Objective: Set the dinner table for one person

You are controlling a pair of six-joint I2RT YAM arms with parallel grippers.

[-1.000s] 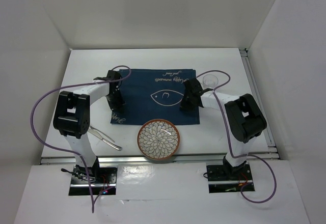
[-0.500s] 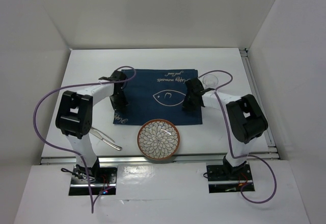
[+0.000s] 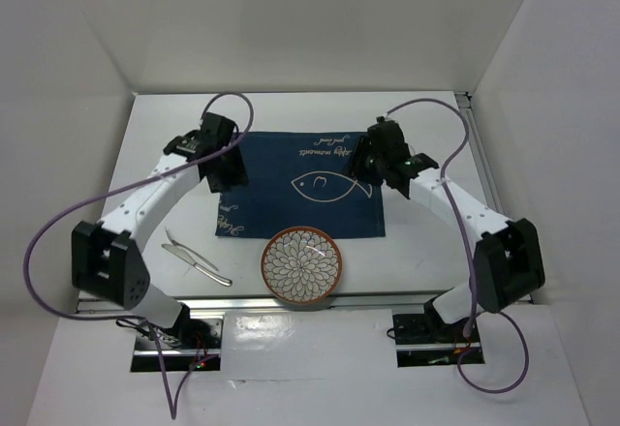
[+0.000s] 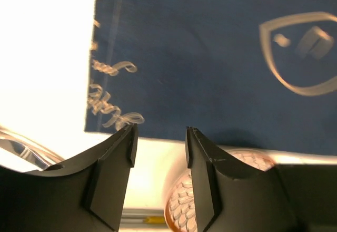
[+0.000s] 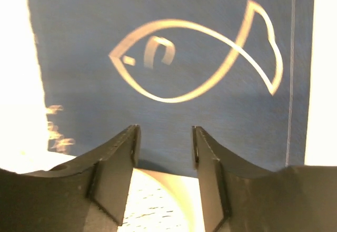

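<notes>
Both our arms reach out over the blue fish placemat point(image 3: 300, 160); we see the left gripper point(image 4: 159, 137) and right gripper point(image 5: 165, 137) open.

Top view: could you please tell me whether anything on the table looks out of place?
Yes: the patterned dish sits mostly off the placemat, at its near edge, and the cutlery lies diagonally on the bare table.

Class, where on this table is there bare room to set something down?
Bare table lies beyond the placemat's far edge, and right of the bowl toward the right arm. The placemat's middle is free. Crowded: near left, by the cutlery.
</notes>
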